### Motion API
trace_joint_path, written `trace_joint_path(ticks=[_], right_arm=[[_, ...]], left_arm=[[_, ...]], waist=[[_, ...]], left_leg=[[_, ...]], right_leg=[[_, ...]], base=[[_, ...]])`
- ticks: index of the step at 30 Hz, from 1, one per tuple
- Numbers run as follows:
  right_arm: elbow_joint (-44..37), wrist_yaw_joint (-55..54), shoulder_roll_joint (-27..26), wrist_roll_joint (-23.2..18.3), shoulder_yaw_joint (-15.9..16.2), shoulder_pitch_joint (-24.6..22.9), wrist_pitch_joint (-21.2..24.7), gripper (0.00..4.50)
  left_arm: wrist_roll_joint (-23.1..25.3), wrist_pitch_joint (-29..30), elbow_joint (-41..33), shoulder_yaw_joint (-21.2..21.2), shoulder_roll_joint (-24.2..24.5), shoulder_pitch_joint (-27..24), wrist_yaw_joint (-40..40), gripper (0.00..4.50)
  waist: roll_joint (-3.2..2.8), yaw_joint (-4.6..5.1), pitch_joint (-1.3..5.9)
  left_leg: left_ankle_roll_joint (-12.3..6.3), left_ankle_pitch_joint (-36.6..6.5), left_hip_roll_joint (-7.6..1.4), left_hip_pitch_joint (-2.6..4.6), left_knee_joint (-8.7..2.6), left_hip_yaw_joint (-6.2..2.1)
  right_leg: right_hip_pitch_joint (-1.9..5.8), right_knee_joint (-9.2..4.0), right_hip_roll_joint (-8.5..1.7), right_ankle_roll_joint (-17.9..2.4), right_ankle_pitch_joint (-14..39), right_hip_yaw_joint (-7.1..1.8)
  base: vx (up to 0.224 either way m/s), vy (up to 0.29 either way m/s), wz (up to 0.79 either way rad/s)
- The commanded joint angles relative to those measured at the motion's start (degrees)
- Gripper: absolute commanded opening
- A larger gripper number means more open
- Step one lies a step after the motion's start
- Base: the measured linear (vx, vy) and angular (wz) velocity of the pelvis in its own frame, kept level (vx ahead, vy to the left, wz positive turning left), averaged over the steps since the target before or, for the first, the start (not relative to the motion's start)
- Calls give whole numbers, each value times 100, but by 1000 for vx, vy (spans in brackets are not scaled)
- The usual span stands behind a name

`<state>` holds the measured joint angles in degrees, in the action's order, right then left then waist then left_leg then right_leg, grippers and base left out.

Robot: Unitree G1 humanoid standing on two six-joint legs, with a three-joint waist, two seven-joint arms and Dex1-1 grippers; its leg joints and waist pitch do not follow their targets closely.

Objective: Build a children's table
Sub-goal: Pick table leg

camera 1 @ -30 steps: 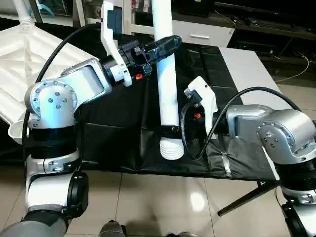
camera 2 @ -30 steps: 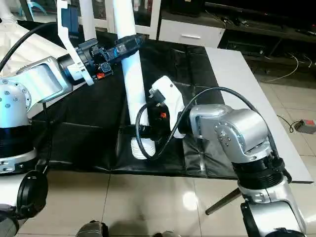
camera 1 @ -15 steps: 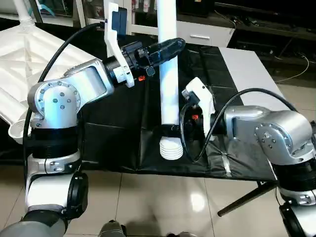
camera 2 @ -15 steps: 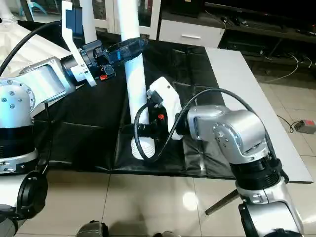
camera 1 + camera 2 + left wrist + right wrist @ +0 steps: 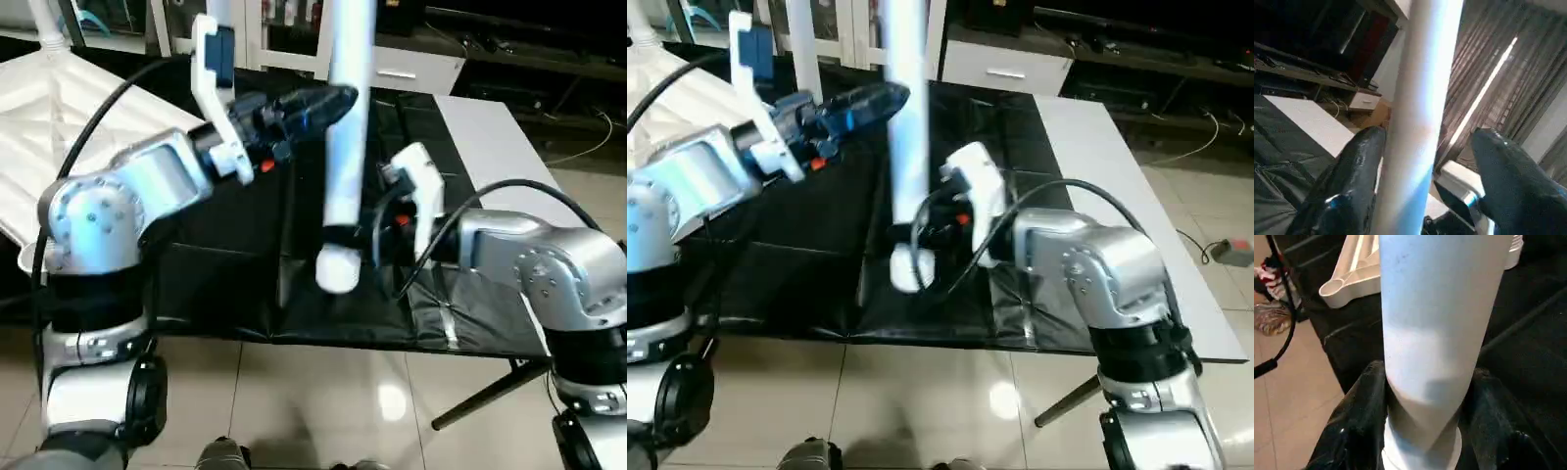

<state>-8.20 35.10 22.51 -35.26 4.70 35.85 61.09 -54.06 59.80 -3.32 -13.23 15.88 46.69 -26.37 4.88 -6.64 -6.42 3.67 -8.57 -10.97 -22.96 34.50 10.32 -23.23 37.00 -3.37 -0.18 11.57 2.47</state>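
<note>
A white tapered leg (image 5: 345, 147) stands nearly upright over the black cloth, its lower end lifted off it. My right gripper (image 5: 343, 238) is shut on the leg just above that end; in the right wrist view both black fingers (image 5: 1356, 426) press on the leg (image 5: 1435, 323). Higher up, my left gripper (image 5: 328, 98) is open around the leg. In the left wrist view the leg (image 5: 1415, 122) lies against one finger (image 5: 1354, 181), with a gap to the other. The white table top (image 5: 59, 108) lies ribbed side up at the far left.
A black cloth (image 5: 235, 235) covers the work table, whose bare white surface (image 5: 490, 137) shows at the right. Tiled floor (image 5: 323, 401) lies below the front edge. Another white tube (image 5: 44, 24) rises at the table top's far corner. Cabinets stand behind.
My right gripper has closed on the leg's lower end and my left gripper has opened. The leg's lower end has shifted slightly away from the table's front edge and its upper part has swung right.
</note>
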Motion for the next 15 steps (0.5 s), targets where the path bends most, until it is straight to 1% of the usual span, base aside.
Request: trace_joint_path(ticks=[1,2,3,5,6,7,8,9,10,11,13,14,15], right_arm=[[-46,-16,11,-18,-120,-4,-82,185],[-48,-3,15,-8,-121,-18,-113,185],[-49,-2,16,-7,-121,-20,-116,184],[-49,-1,17,-5,-122,-23,-122,184],[4,-132,43,140,-208,-74,-316,184],[12,-152,45,160,-220,-80,-340,184],[59,-406,75,409,-371,-175,-639,184],[59,-421,75,423,-379,-181,-656,184],[60,-556,81,545,-451,-235,-809,184],[-7,-752,36,687,-571,-346,-1056,184],[-20,-788,25,707,-590,-365,-1088,184],[-181,-1218,-149,911,-826,-591,-1448,184],[-249,-1379,-222,992,-884,-688,-1569,184]], left_arm=[[31,-8,-96,107,-34,36,33,364],[60,-69,-77,91,-53,69,76,372],[63,-75,-75,89,-54,73,80,382],[66,-84,-74,84,-59,78,90,405],[36,-166,-172,-18,-7,51,83,405],[29,-171,-189,-30,3,43,80,414],[-25,-220,-458,-146,130,-112,63,414],[-16,-237,-480,-147,136,-126,58,439],[61,-388,-674,-155,195,-250,8,446],[179,-476,-920,-187,213,-473,150,450],[206,-485,-957,-181,220,-510,170,450],[573,-729,-1339,-146,218,-981,427,450],[777,-933,-1450,-115,180,-1183,505,450]], waist=[[-93,-13,538],[-90,-12,537],[-99,-15,552],[-92,-13,550],[-91,-15,560],[-131,-26,589],[-95,-19,606],[-103,-20,607],[-103,-24,602],[-91,-8,625],[-91,1,614],[-113,1,627],[-97,19,610]], left_leg=[[443,-679,-174,170,-371,-61],[448,-695,-172,169,-371,-60],[457,-698,-174,173,-368,-65],[463,-690,-172,172,-365,-62],[458,-674,-170,173,-361,-62],[475,-652,-176,176,-354,-70],[505,-602,-179,171,-351,-66],[521,-572,-183,169,-351,-70],[519,-579,-189,155,-358,-69],[516,-535,-172,155,-345,-54],[503,-542,-170,149,-343,-45],[468,-583,-207,155,-348,-58],[469,-624,-192,143,-354,-50]], right_leg=[[324,-380,-401,-910,298,-250],[321,-387,-401,-886,345,-252],[329,-383,-401,-878,357,-250],[320,-390,-401,-850,375,-252],[325,-386,-398,-850,356,-252],[335,-373,-408,-858,327,-249],[340,-362,-402,-876,212,-242],[338,-348,-410,-885,166,-241],[341,-350,-414,-882,134,-244],[352,-335,-386,-895,50,-242],[340,-341,-375,-880,40,-244],[340,-348,-406,-826,97,-252],[329,-357,-387,-808,172,-244]], base=[[0,0,0],[0,0,0],[0,0,0],[0,0,0],[0,0,0],[0,0,0],[0,0,0],[0,0,0],[0,0,0],[0,0,0],[0,0,0],[0,0,0],[0,0,0]])
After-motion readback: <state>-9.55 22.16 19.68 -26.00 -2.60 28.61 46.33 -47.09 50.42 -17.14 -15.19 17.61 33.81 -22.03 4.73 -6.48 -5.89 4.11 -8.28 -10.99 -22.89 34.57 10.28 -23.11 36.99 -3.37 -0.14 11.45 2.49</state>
